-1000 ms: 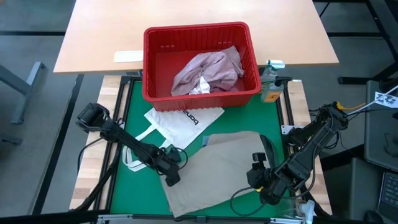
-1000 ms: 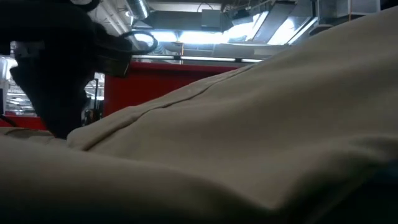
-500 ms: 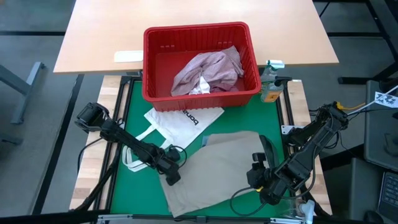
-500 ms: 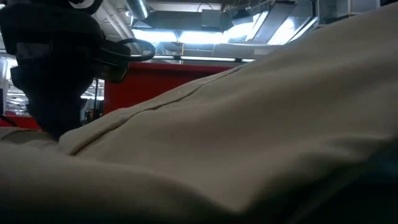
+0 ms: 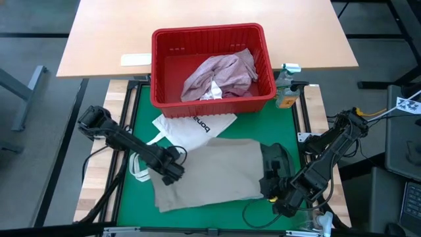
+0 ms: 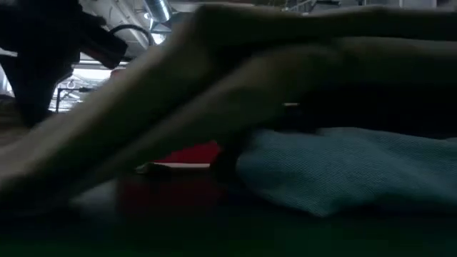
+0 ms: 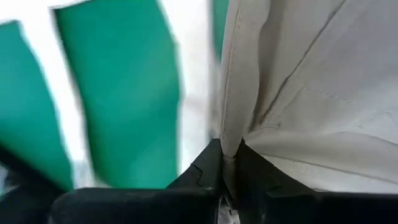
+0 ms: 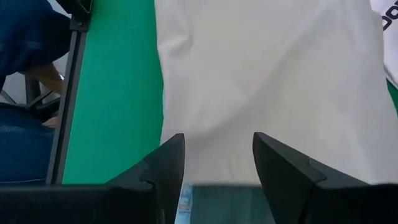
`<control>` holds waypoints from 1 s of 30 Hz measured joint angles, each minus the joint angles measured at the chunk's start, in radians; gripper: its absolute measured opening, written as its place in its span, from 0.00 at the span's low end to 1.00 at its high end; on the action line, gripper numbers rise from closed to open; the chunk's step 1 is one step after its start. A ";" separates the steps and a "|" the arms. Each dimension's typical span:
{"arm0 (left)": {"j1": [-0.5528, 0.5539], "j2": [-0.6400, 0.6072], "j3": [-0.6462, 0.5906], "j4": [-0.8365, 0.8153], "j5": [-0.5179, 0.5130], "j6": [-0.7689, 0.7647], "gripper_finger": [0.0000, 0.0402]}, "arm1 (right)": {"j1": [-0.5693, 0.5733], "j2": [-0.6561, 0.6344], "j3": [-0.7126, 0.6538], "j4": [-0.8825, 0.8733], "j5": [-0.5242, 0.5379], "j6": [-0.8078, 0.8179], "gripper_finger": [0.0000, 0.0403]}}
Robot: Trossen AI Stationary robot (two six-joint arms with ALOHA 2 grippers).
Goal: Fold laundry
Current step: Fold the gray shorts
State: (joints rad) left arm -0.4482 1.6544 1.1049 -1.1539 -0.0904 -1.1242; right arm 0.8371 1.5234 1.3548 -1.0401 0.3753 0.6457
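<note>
Green mat [image 5: 139,118], beige garment [image 5: 210,172] dragged leftward, left hand [image 5: 172,174] now pinching it

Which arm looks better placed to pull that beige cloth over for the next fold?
Probably the left. Its gripper is shut on the beige cloth's edge, while the right gripper stands open at the opposite edge, holding nothing.

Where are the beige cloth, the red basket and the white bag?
beige cloth [image 5: 210,174]: high view, its flat middle.
red basket [image 5: 210,34]: high view, far rim.
white bag [image 5: 191,128]: high view, printed panel.
</note>
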 joint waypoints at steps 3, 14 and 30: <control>0.011 0.000 0.000 -0.090 -0.010 0.009 0.05 | 0.000 0.000 0.000 -0.002 -0.001 -0.006 0.47; 0.020 0.000 0.000 -0.066 -0.048 0.042 0.14 | 0.000 0.000 0.000 -0.002 -0.080 -0.056 0.47; 0.013 -0.001 0.001 -0.057 -0.015 -0.047 0.32 | 0.008 0.045 0.000 0.003 -0.126 -0.163 0.47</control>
State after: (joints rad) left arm -0.4350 1.6535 1.1061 -1.2110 -0.1050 -1.1710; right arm 0.8455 1.5684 1.3548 -1.0374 0.2497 0.4829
